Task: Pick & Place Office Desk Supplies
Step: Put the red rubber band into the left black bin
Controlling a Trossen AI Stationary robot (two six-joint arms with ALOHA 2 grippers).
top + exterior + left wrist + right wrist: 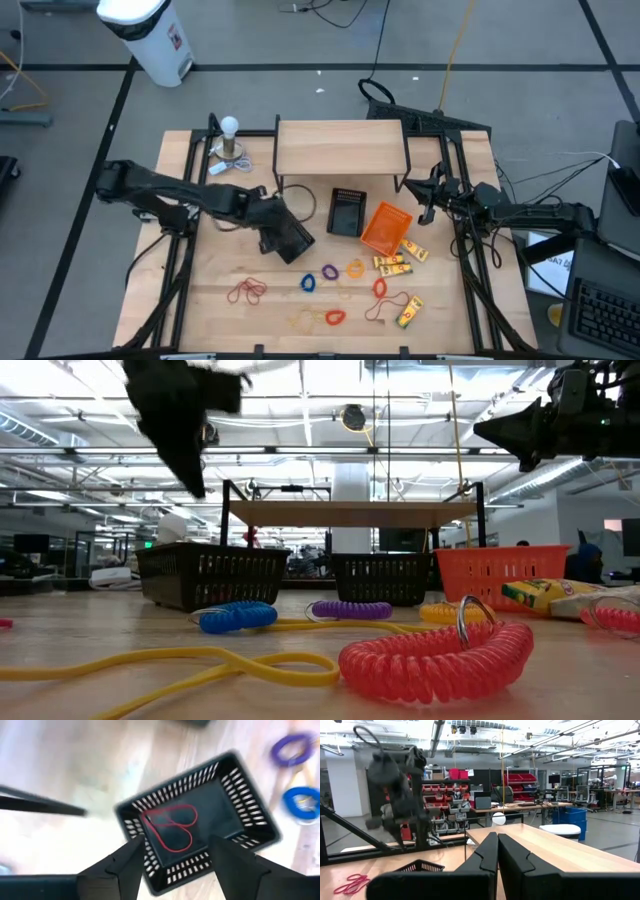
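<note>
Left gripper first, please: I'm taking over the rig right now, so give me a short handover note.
Left gripper: open, above the black mesh tray near the left side, empty.
Right gripper: shut, parked at the table's right edge.
Done: one thin red rubber-band loop lies in that tray.
Left: coiled bands, loose loops and yellow packets remain on the wooden table; orange tray looks empty.

Overhead view straight down, low view level across the tabletop, both sharing the black mesh tray (347,211).

red band (172,827) flat in black tray (250,815) | other bands (330,275) + yellow pkts (395,264) on table
</note>
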